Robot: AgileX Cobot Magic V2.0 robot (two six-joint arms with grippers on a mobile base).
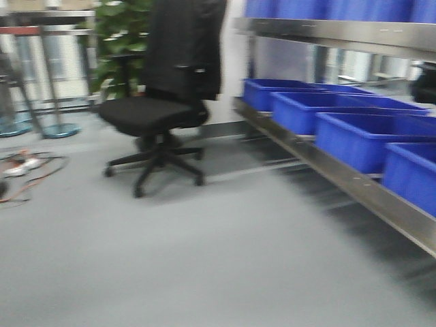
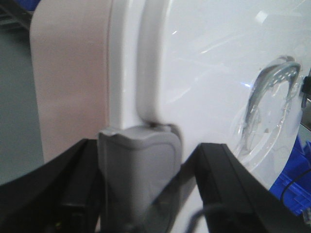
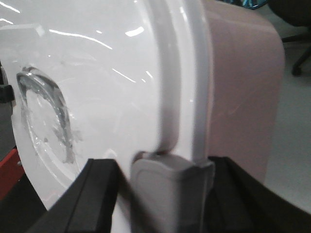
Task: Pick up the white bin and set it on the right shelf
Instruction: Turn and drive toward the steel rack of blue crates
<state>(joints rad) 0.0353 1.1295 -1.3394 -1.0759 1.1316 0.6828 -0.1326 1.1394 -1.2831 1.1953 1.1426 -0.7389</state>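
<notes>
L hand (image 2: 146, 206) and R hand (image 3: 167, 206) each hold a grey clip (image 2: 138, 160) at opposite ends of the white bin (image 2: 209, 73), so its long axis runs between the hands. The shelf (image 1: 340, 180) w/ blue bins (image 1: 354, 136) lies ahead-right, prob. nearer the R hand.

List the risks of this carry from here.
The left end effector and right end effector each grip only a grey latch on the bin; it might slip or unclip.
The shelf in view is full of blue bins; little room to set down.
The chair and floor cables could snag the robot.
</notes>
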